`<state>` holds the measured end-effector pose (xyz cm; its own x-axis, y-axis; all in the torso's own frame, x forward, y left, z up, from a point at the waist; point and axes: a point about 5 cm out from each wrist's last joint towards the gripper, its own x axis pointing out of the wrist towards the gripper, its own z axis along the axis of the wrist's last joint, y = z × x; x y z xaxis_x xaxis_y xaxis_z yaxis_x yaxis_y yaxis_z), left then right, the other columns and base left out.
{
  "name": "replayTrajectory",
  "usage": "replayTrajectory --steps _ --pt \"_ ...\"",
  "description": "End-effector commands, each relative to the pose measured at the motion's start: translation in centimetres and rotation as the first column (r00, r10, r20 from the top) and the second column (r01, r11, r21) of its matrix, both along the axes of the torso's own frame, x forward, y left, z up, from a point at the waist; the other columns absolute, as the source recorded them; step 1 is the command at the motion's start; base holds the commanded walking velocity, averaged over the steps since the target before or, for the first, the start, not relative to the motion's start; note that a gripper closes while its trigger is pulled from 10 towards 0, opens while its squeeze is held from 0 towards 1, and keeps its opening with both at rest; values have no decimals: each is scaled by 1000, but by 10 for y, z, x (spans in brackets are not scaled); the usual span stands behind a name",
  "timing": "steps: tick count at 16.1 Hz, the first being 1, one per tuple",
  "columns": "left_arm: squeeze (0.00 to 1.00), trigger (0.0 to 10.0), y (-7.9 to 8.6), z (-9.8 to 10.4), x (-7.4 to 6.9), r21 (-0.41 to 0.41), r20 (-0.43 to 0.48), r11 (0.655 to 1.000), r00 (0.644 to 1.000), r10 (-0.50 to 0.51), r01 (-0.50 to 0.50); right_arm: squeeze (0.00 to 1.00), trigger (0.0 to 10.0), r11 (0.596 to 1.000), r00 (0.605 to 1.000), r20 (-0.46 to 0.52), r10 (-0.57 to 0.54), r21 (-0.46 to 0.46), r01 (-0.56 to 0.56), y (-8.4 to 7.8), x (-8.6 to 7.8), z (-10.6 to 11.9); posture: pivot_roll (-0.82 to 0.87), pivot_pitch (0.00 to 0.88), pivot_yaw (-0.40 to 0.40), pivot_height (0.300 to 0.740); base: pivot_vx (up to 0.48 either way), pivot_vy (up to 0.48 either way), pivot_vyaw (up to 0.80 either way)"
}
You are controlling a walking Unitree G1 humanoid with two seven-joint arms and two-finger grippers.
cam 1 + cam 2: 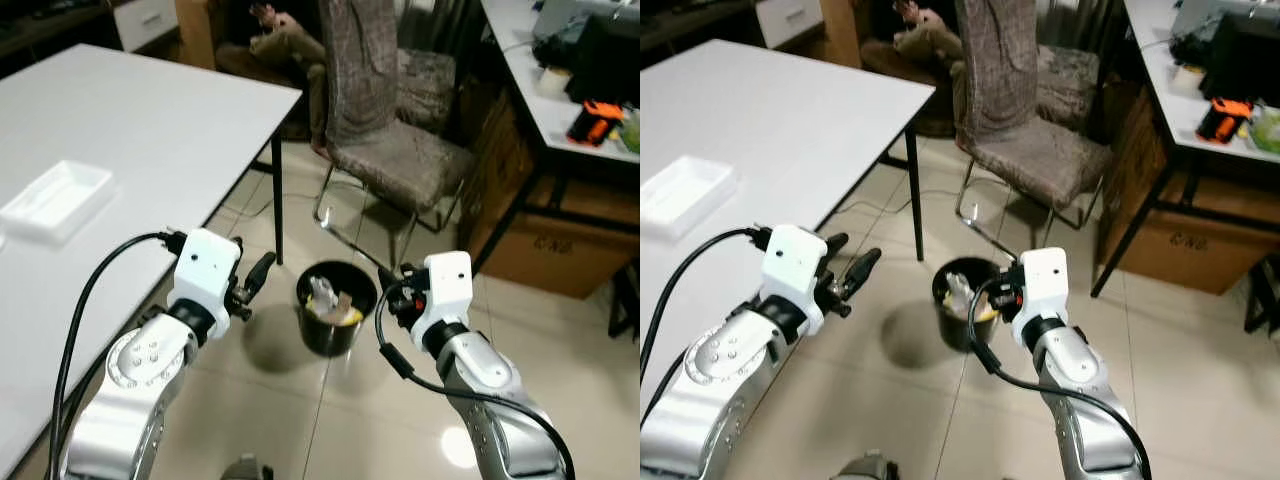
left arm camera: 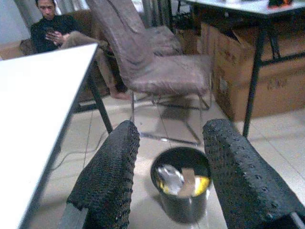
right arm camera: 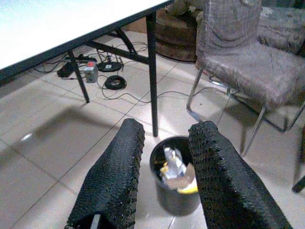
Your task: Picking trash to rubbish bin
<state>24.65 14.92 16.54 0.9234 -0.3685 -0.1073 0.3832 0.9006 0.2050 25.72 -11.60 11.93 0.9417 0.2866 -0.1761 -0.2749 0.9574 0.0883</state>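
Left eye view shows a round black rubbish bin (image 1: 336, 307) standing on the shiny pale tile floor (image 1: 560, 340), between the robot's two silver arms. The bin holds trash (image 1: 333, 300): a crinkly silvery wrapper, a brown cardboard bit and something yellow.

The left gripper (image 1: 252, 281) is held up in the air just left of the bin, by the edge of the big white table (image 1: 150, 130). Its two long black fingers (image 2: 112, 176) look bumpy like rubber and are spread apart with nothing between them. In the left wrist view the bin sits in the gap between them, lower down on the floor.

The right gripper (image 3: 164, 171) is held up just right of the bin, well above its rim. Its bumpy black fingers (image 3: 116, 176) are also spread apart and hold nothing. The bin shows between them too.

A flat clear plastic tray (image 1: 58, 199) lies on the smooth white table. Behind the bin stands a chair (image 1: 385, 110) with soft grey-brown cloth and thin bent metal legs. A person (image 2: 55, 28) in dark clothes sits behind it. Brown cardboard boxes (image 1: 555, 245) sit under another table at the right, with an orange and black tool (image 1: 596, 120) on top. Black cables (image 3: 112, 81) lie on the floor under the white table.
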Motion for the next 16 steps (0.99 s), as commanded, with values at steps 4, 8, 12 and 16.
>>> replayTrajectory --steps 4,8,12,16 --pt "0 10000 -2 0 -1 -7 -5 1000 1000 -9 9 0 10000 1000 1000 -16 -21 -2 21 -6 -1 -3 -3 61 -40 740 -287 0 0" --pt "0 10000 -1 -1 -2 -7 -5 1000 1000 -1 1 0 10000 1000 1000 -16 -18 -2 18 -6 -1 -3 -1 63 -45 740 -273 0 0" --pt "0 10000 6 -5 -2 1 -3 996 996 89 -89 0 10000 999 999 -1 32 -33 -32 -1 1 -2 8 63 -54 740 0 0 0" --pt "0 10000 15 5 1 -4 88 981 978 192 -192 0 10000 991 990 56 131 -45 -129 11 2 5 22 56 -58 740 0 0 600"
